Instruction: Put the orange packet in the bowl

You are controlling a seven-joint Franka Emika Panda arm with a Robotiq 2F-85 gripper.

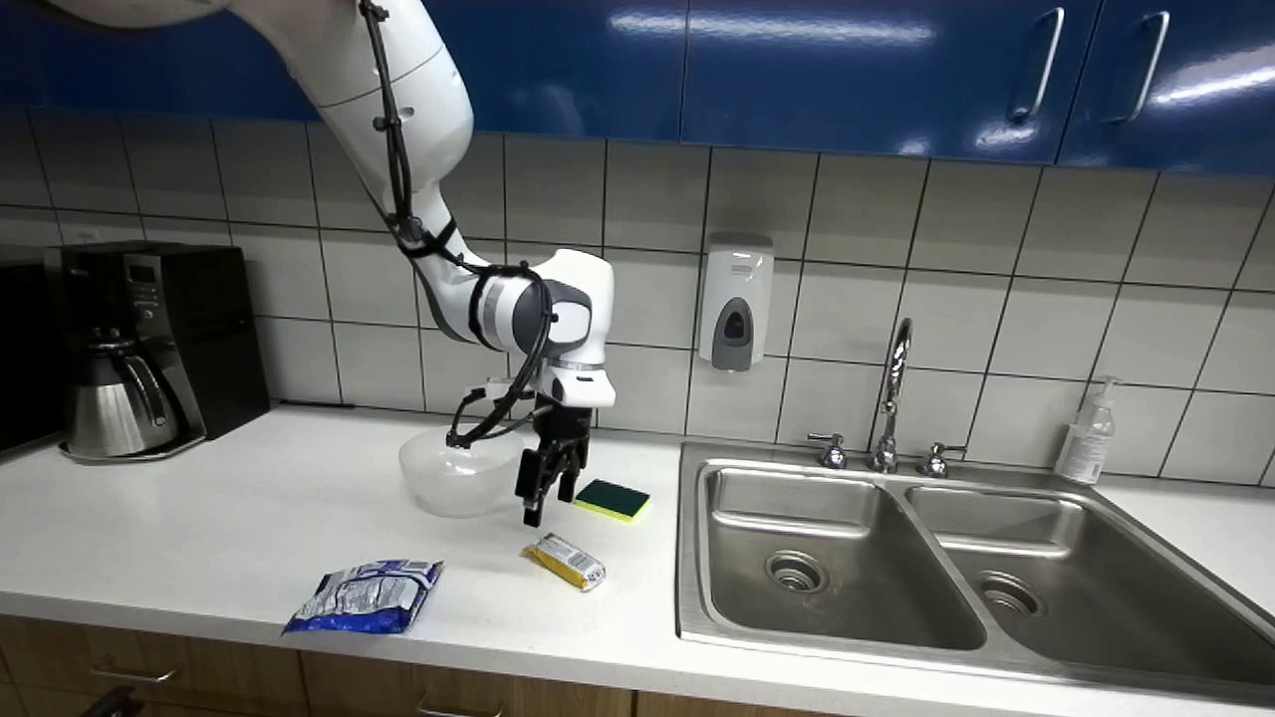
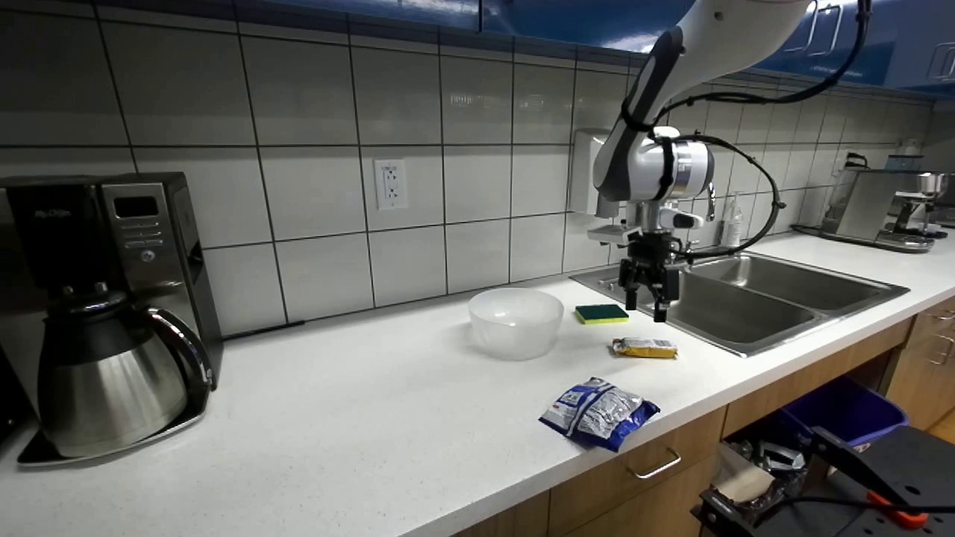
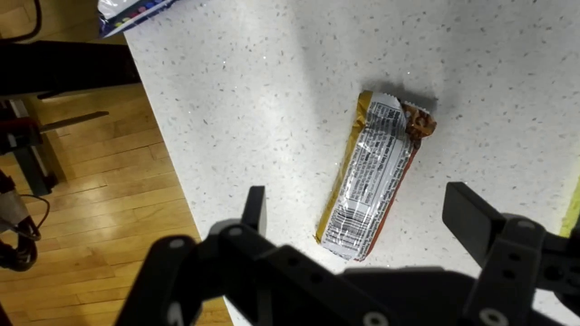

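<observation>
The orange packet point(image 1: 566, 562) lies flat on the counter in both exterior views point(image 2: 644, 348). In the wrist view the packet point(image 3: 369, 176) shows a silvery printed back with a barcode and yellow and orange-red edges. My gripper point(image 1: 550, 506) is open and empty, pointing down above the counter by the packet point(image 2: 646, 312). In the wrist view the packet's near end lies between the two spread fingertips point(image 3: 356, 199), with a gap on each side. The bowl point(image 1: 453, 490), round and translucent white, stands upright near the back wall in both exterior views point(image 2: 515, 335). It is out of the wrist view.
A green and yellow sponge point(image 1: 612, 500) lies behind the packet, beside the bowl. A blue-and-white bag point(image 1: 367, 596) lies near the counter's front edge. A steel double sink point(image 1: 797, 637) is beside the packet. A coffee maker point(image 2: 142, 224) stands at the counter's far end.
</observation>
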